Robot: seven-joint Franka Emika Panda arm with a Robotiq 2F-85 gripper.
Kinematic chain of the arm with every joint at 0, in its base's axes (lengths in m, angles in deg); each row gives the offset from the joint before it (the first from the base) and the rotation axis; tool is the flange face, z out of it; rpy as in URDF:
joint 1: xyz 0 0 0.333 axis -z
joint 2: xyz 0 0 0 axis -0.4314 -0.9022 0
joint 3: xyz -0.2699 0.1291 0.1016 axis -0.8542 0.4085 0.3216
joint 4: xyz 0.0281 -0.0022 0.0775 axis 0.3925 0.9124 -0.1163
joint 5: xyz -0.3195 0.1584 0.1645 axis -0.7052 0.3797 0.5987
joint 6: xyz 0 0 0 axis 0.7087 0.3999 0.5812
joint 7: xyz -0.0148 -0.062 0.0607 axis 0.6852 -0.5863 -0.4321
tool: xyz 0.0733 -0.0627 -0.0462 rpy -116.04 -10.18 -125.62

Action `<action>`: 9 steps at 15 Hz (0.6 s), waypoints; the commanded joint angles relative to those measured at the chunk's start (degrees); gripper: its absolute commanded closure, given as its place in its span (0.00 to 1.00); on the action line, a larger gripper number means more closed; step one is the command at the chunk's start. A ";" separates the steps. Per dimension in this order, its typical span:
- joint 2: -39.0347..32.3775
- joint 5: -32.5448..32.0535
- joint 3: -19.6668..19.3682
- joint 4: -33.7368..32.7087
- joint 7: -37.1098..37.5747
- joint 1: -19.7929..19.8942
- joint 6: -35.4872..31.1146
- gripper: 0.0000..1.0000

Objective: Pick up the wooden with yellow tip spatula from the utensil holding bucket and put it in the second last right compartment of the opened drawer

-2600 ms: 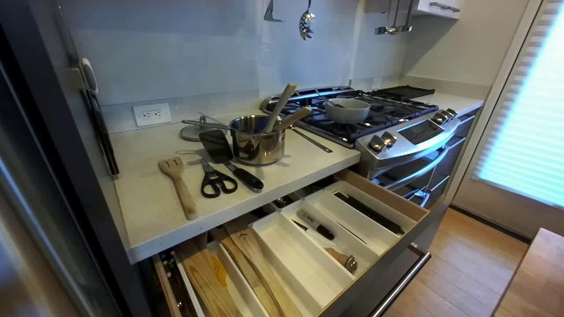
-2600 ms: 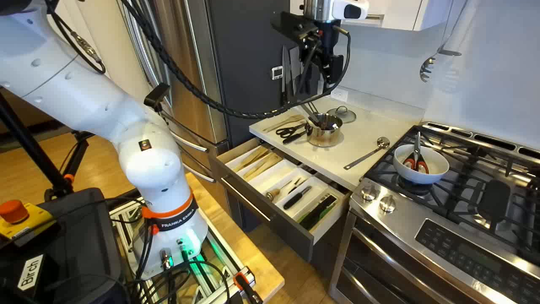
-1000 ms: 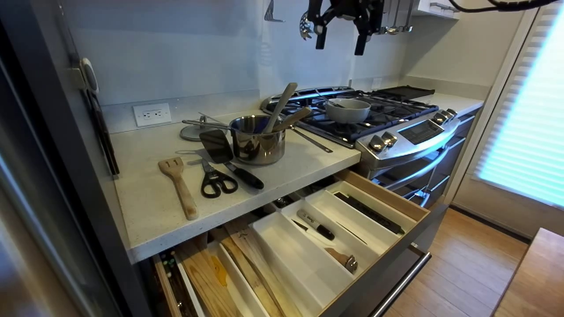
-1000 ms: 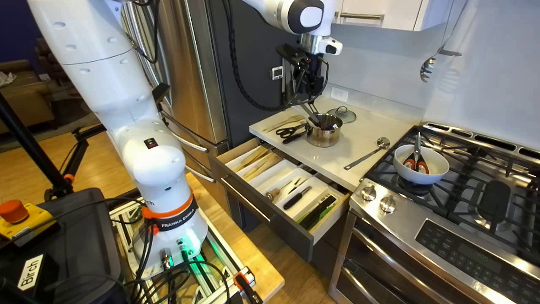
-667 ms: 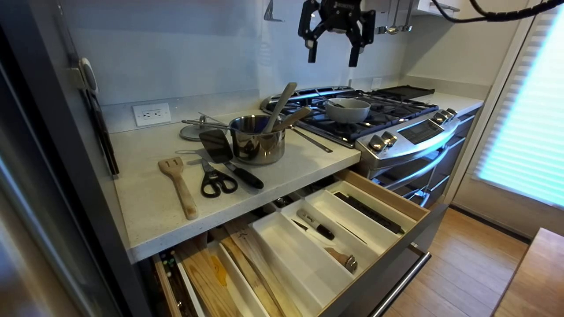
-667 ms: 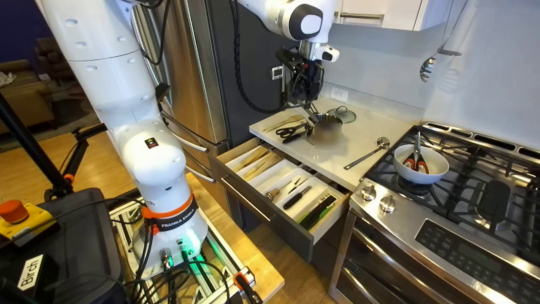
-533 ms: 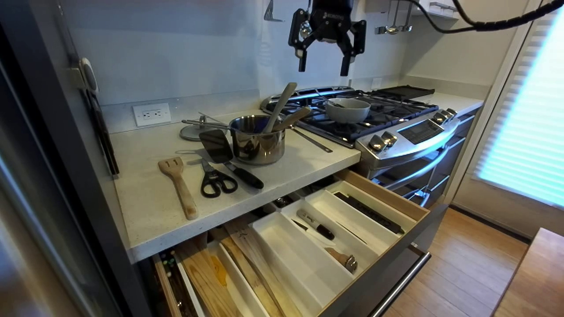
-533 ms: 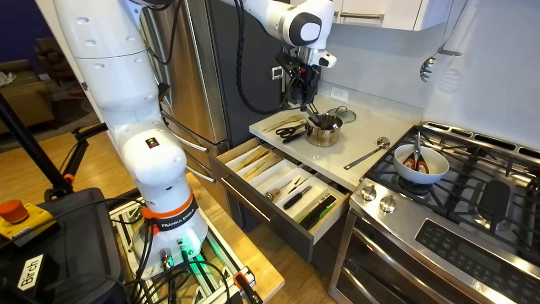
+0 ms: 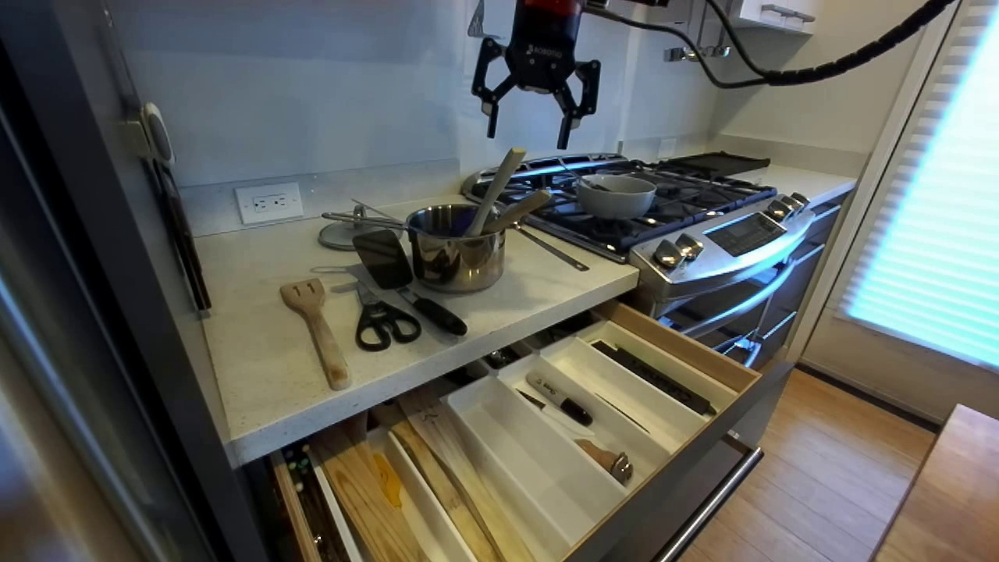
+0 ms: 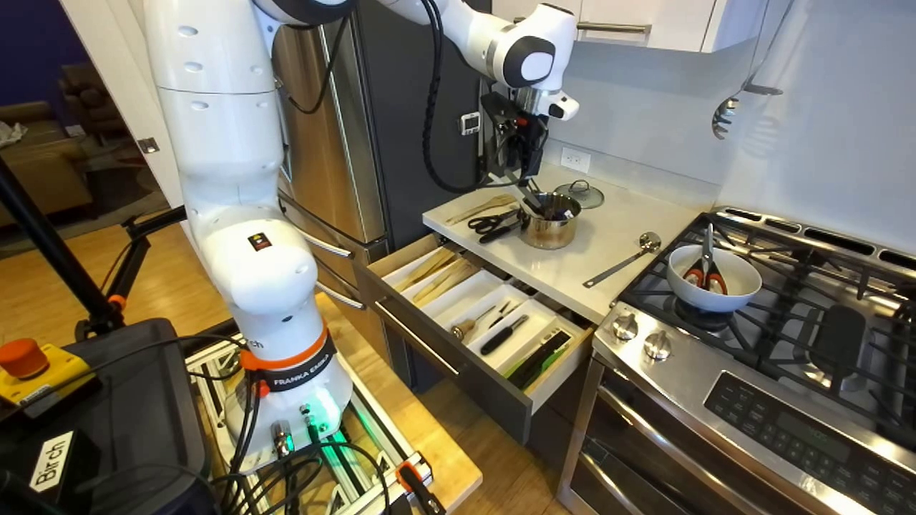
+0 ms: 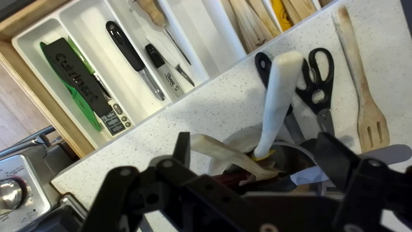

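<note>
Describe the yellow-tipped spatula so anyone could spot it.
Find the stove, then the shiny metal pot on the counter beside it. In the wrist view, the spatula in it points its pale handle toward the open drawer. Unlike its neighbours, it shows yellow at the handle's base.

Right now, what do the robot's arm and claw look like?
The smooth, rounded white arm wears an orange ring and a black band lettered FRANKA EMIKA. The black, hinged gripper says ROBOTIQ and has two slim, dark fingers. A thick, black, ridged cable hangs alongside.
</note>
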 commanded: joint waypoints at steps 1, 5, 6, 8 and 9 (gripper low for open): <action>-6.37 1.42 0.09 -5.95 0.15 -0.96 1.78 0.06; -11.50 2.65 0.07 -12.31 -1.45 -0.71 9.63 0.15; -12.42 2.59 0.00 -13.64 -1.48 -0.72 11.73 0.20; -14.03 2.52 -0.16 -16.02 -1.26 -0.77 15.10 0.22; -14.94 2.48 -0.18 -17.13 -1.22 -0.83 16.76 0.29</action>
